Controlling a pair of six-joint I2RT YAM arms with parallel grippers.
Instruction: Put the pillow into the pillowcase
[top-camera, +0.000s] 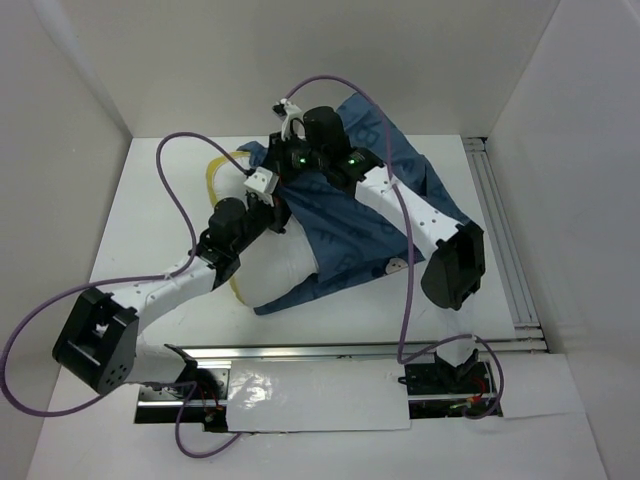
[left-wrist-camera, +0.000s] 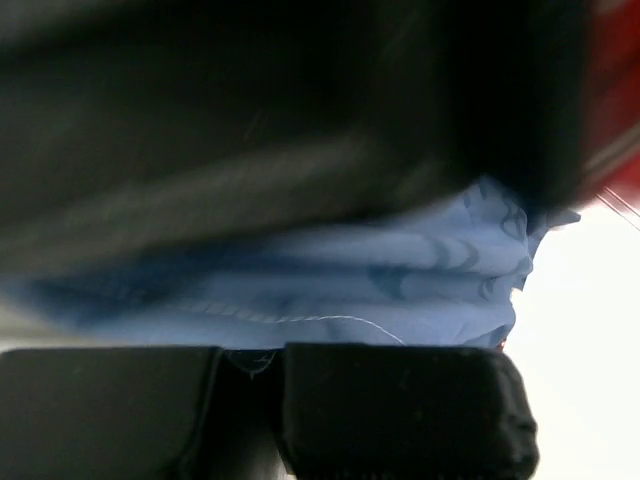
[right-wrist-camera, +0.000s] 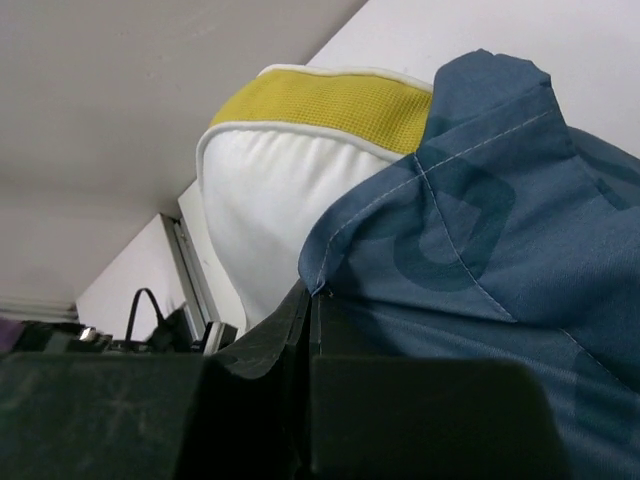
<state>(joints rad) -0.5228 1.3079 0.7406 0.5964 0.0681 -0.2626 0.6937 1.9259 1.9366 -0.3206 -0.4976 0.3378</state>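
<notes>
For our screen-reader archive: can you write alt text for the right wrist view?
The right tool, its dark fingers closed together, pinches the stitched edge of a dark blue printed pillowcase. Behind that edge bulges a yellow-trimmed white pillow, its exposed end outside the case, with a pale wall beyond.

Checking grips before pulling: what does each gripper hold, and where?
Both pinch the pillowcase: the right gripper at its stitched hem, the left gripper on bunched fabric.
</notes>
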